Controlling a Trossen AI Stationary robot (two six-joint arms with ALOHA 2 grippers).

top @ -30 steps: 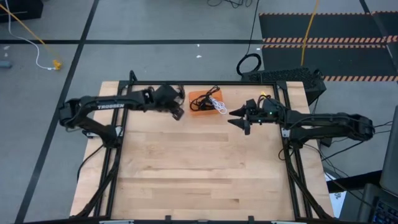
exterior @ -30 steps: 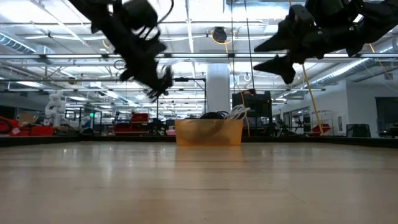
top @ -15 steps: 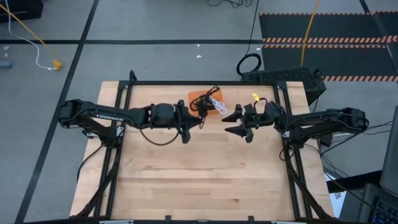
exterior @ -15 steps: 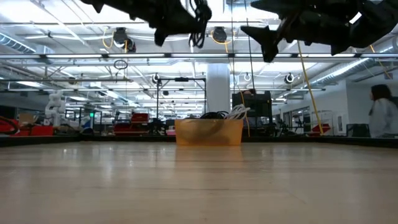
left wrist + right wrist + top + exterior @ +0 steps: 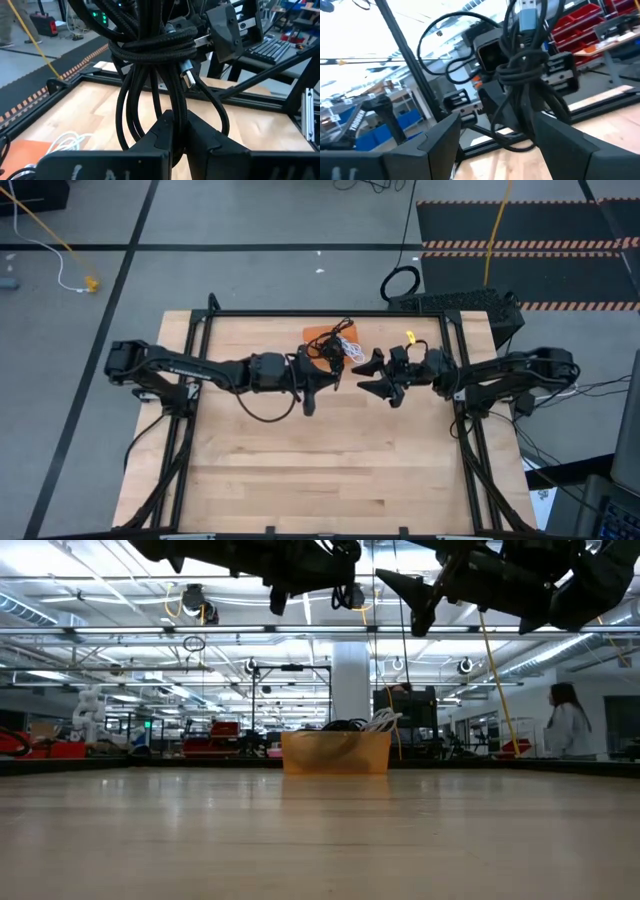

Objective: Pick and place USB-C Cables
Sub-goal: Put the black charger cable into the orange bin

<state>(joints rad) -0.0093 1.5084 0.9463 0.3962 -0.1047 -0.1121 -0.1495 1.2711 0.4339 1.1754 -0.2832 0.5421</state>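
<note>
The wooden table (image 5: 300, 470) stands on a grey floor. Beyond its far right corner lie a thick black cable loop (image 5: 401, 283) and a keyboard (image 5: 455, 302), with a dark hazard-striped mat (image 5: 530, 240) behind them. A yellow cord (image 5: 45, 225) runs well off the table's far left. Past the table, a person (image 5: 568, 725) stands in the room.

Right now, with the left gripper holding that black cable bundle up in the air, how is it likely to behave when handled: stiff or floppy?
The black cable bundle looks floppy: its loops hang loose below the wrapped middle, above the left gripper. It is probably light, since a pinch on a few strands carries it. The free metal plug may swing or snag.
</note>
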